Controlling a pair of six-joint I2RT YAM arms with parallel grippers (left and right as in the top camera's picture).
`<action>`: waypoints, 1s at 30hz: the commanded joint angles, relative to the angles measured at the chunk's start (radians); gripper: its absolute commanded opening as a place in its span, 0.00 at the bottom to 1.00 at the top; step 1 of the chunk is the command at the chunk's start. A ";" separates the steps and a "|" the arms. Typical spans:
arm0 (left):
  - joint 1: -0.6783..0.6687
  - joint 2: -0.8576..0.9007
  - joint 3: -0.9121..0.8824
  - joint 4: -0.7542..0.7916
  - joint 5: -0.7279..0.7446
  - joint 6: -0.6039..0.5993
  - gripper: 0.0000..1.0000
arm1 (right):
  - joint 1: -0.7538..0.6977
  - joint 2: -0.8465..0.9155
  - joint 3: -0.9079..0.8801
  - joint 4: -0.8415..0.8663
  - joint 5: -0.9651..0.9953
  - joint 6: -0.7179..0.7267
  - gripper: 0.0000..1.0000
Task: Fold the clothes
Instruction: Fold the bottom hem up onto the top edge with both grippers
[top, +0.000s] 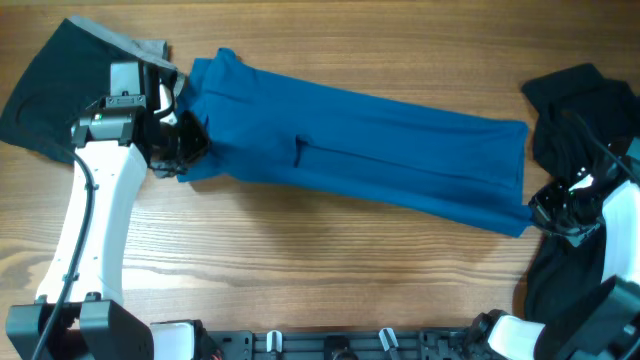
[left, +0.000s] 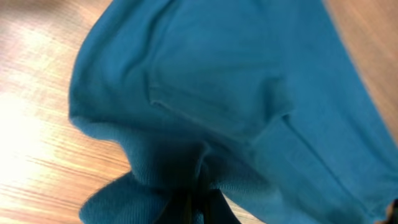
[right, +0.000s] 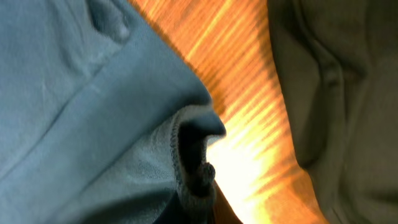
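Observation:
A blue garment lies stretched across the wooden table, folded lengthwise into a long band from upper left to lower right. My left gripper is shut on its left end, the cloth bunched between the fingers. At the right end, my right gripper is shut on the blue hem, which is pinched into a ridge. The blue garment fills the left wrist view, and the blue garment covers the left half of the right wrist view.
A black garment with a grey edge lies at the far left, partly under the left arm. Another dark garment pile sits at the right edge, seen as dark cloth beside the bare wood.

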 joint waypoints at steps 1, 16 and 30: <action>-0.040 0.009 0.016 0.084 0.026 0.006 0.04 | -0.003 0.053 0.018 0.060 -0.053 -0.009 0.05; -0.093 0.181 0.016 0.413 -0.053 0.047 0.04 | -0.003 0.148 0.018 0.294 -0.154 0.069 0.06; -0.104 0.270 0.016 0.625 -0.071 0.031 0.04 | 0.058 0.246 0.017 0.562 -0.229 0.155 0.06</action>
